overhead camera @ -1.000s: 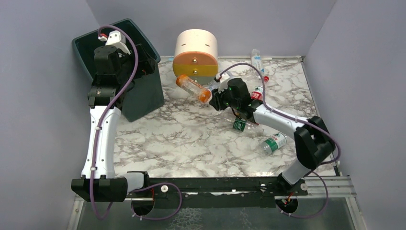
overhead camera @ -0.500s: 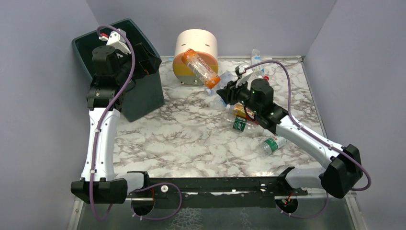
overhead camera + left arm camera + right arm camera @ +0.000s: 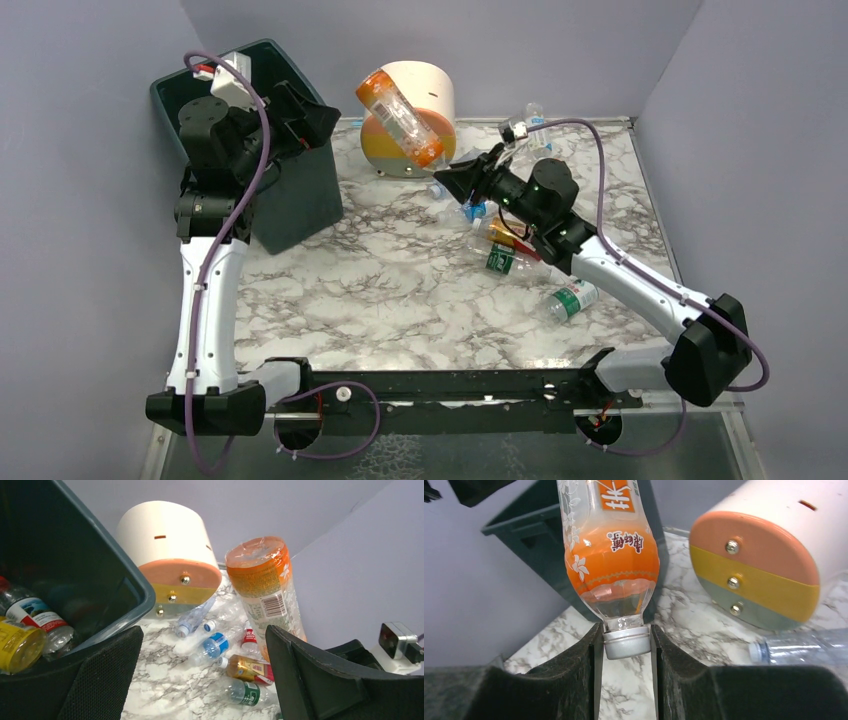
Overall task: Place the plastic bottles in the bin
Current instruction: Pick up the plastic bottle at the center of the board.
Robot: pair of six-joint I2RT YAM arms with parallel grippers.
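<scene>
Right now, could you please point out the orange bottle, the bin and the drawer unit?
orange bottle (image 3: pixel 611 560): right wrist view, on its orange band.
bin (image 3: pixel 305 200): top view, on its front wall.
drawer unit (image 3: pixel 165 535): left wrist view, on its cream shell.

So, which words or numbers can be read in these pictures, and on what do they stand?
"康師傅": upside down on the orange bottle, held in the right tool.
White characters above it: cut off, unreadable.
Barcode digits on that bottle: too small.
Labels of the loose bottles on the table and in the bin: too blurred.
</scene>
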